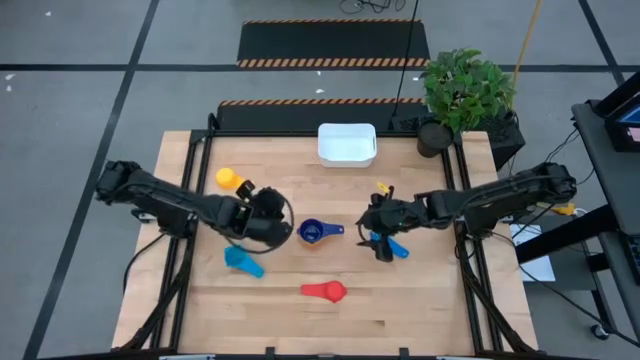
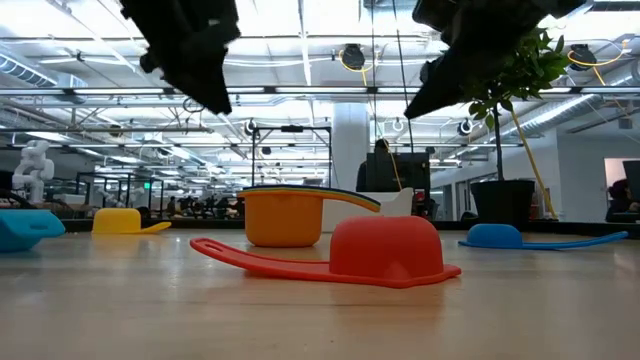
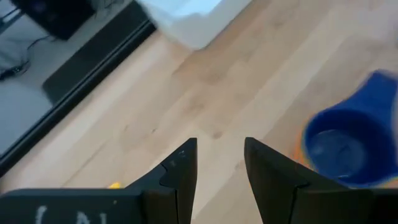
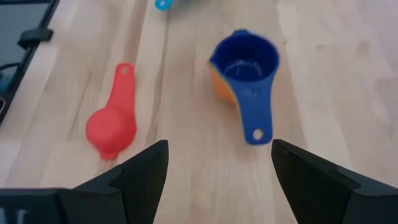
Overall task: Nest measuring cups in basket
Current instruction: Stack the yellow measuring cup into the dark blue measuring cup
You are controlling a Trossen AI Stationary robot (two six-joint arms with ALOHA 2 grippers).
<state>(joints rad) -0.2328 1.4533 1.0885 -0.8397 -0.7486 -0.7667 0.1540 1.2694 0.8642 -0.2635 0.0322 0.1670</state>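
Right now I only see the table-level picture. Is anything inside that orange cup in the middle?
Observer: Yes. A dark blue cup sits nested in the orange cup, its handle sticking out.
Operator: And the white basket, any cups in there?
Observer: From above, no cup shows in the basket; it stands at the table's far edge.
Operator: Are those dark claws overhead carrying something?
Observer: No. The left gripper and the right gripper are both open, with only bare table showing between their fingers.
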